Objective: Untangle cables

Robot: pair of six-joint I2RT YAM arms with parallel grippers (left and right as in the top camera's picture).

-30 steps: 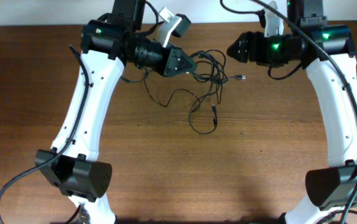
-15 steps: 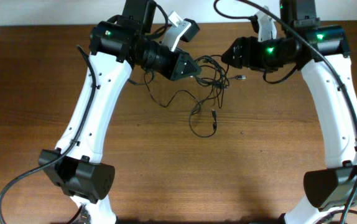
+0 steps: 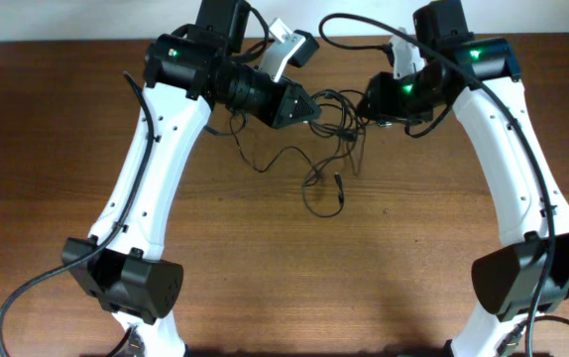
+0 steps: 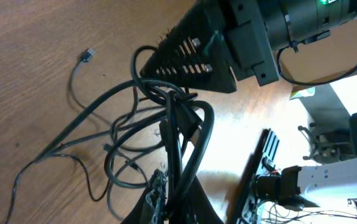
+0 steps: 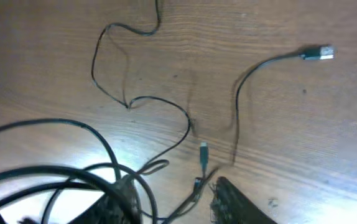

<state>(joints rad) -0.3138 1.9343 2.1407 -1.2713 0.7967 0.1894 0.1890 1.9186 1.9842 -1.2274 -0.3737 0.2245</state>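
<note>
Left end effector (image 3: 312, 107) clamping cables (image 3: 342, 119), strands trailing nearward

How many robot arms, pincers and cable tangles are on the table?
Robot arms: 2 (left arm, right arm)
Pincers: 2 (left pincer, right pincer)
Tangle of cables: 1
Total: 5
</note>
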